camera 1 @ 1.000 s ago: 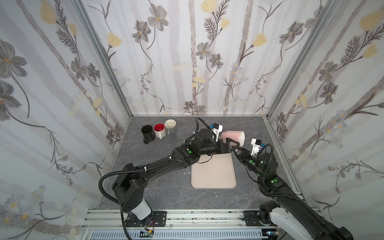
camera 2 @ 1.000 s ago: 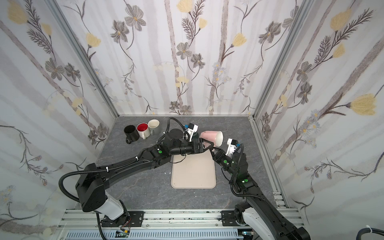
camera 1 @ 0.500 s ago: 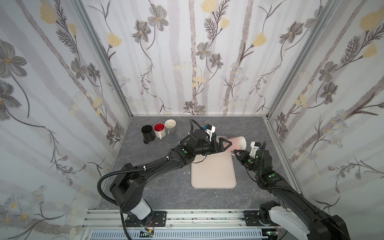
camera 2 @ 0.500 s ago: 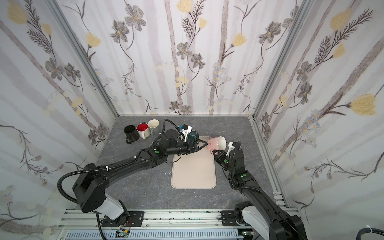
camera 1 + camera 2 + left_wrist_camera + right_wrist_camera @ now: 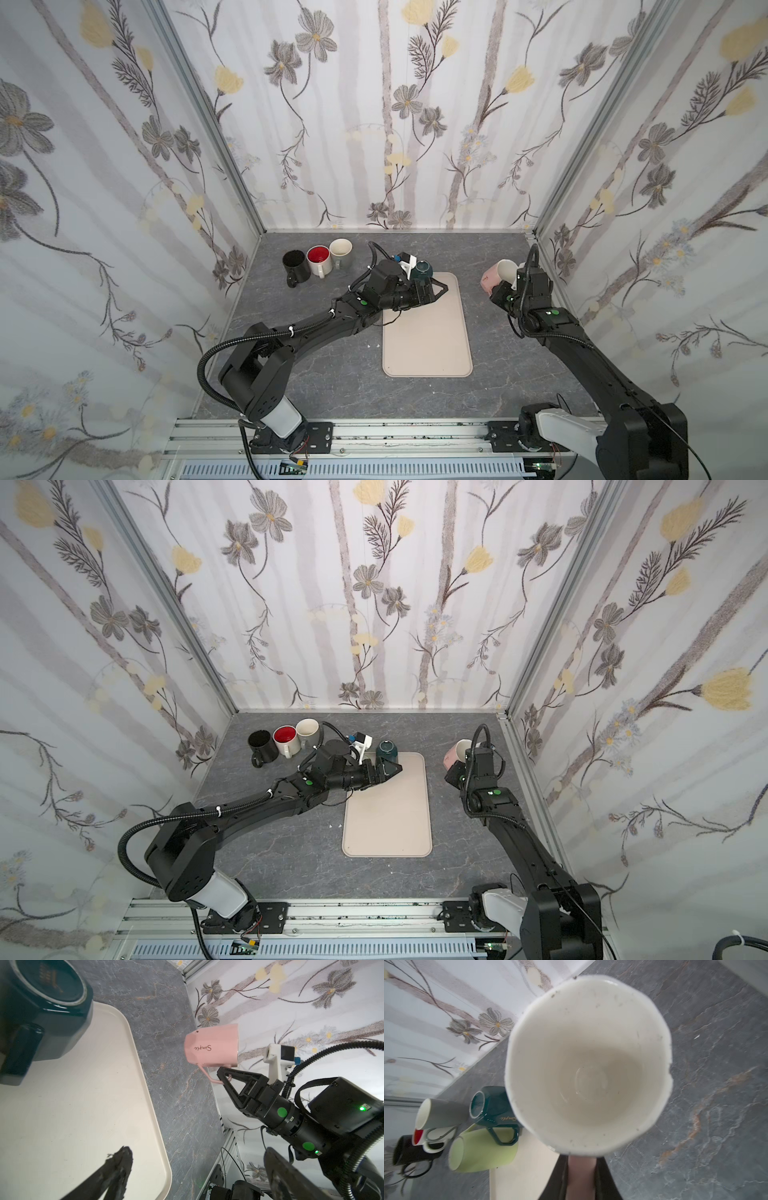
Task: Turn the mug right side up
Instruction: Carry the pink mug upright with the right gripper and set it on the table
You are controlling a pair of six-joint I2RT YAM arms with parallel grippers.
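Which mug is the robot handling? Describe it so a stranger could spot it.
From the beige mat at the middle of the grey table, look right towards the side wall. There the right gripper pinches the pink mug by its handle. It is the only pink one, white inside, and the only mug held.

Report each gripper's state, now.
Left gripper: open, holding nothing.
Right gripper: shut on the pink mug.
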